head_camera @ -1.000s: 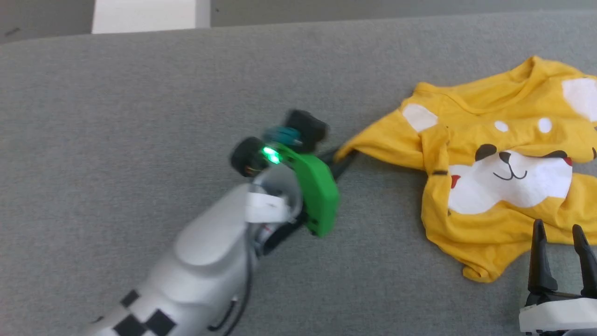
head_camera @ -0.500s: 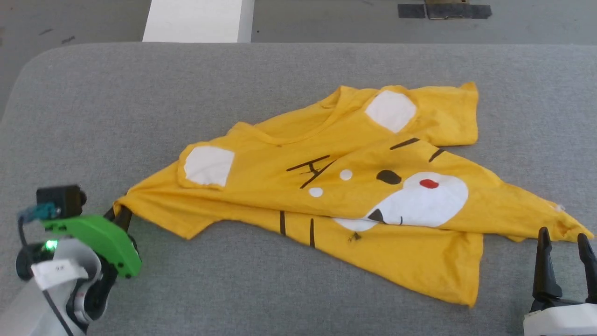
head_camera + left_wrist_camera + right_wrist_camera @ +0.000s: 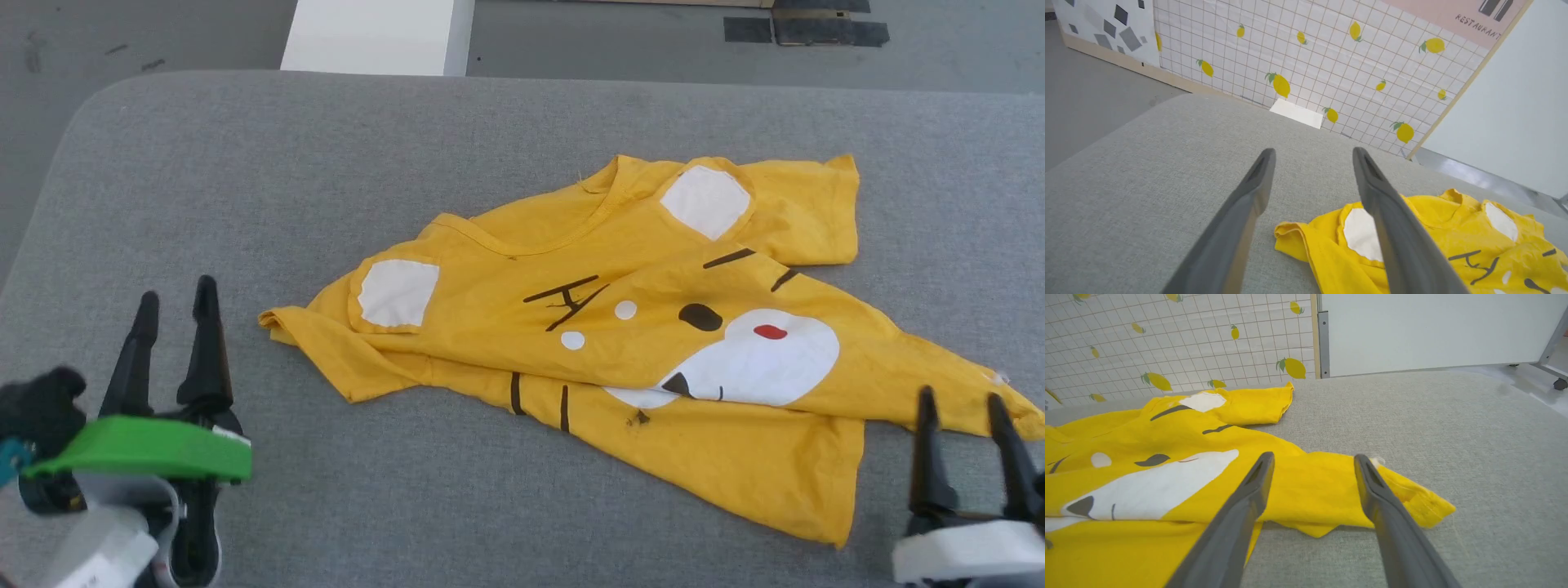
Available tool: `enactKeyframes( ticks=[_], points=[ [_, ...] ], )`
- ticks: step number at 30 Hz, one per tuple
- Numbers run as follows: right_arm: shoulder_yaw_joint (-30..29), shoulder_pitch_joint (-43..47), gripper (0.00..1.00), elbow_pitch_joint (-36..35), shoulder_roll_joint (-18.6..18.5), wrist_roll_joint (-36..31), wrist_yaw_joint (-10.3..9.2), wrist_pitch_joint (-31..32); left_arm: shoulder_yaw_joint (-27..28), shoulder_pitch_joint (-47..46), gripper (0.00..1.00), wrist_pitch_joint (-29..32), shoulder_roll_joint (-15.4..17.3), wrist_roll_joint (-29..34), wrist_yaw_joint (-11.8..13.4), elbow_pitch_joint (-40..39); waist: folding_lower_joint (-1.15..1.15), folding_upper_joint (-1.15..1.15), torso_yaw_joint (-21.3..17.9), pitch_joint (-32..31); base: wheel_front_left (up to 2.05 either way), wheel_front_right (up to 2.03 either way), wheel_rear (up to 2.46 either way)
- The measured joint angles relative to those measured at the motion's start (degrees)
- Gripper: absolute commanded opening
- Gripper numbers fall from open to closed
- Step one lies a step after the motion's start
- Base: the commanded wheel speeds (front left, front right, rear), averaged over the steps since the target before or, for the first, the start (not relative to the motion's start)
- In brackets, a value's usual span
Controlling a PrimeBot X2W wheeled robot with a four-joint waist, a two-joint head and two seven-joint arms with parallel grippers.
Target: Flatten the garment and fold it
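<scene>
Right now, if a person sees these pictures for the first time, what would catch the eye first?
The bright yellow T-shirt with a cartoon face lies rumpled and partly folded over itself in the middle of the grey padded table. The left gripper stands at the near left, apart from the shirt. The right gripper is at the near right by the shirt's corner. Both have open jaws and hold nothing.

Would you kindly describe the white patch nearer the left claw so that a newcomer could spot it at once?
On the grey fabric table lies a yellow T-shirt with a cartoon face. Follow it toward the left claw to the sleeve there, which bears the patch. Unlike the other white patch at the shirt's far side, it is squarish and sits nearest that claw.
</scene>
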Motion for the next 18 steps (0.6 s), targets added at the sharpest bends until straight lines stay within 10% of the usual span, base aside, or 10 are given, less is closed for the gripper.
enactKeyframes(
  ticks=[4, 12, 18],
  points=[
    [5.52, -2.55, 1.00, -2.56, -0.04, -0.37, 0.00, 6.82, 5.35, 5.87, 1.00, -0.22, -6.32, 6.69, -0.34, -3.02, 0.00, 0.00, 0.26, -0.35, 0.00, 0.00, 0.00],
    [19.37, -11.44, 1.00, -6.54, -0.18, -6.97, 0.01, 40.51, 8.70, 9.60, 1.00, -0.21, -13.10, 12.36, -4.56, -1.57, 0.00, 0.00, 1.20, -1.12, 0.00, 0.00, 0.00],
    [28.96, -17.90, 1.00, -3.52, -7.04, -5.20, 0.01, 58.99, 9.12, 9.59, 1.00, -0.22, -15.80, 14.60, -6.93, 0.57, 0.00, 0.00, 3.04, -1.59, 0.00, 0.00, 0.00]
  ],
)
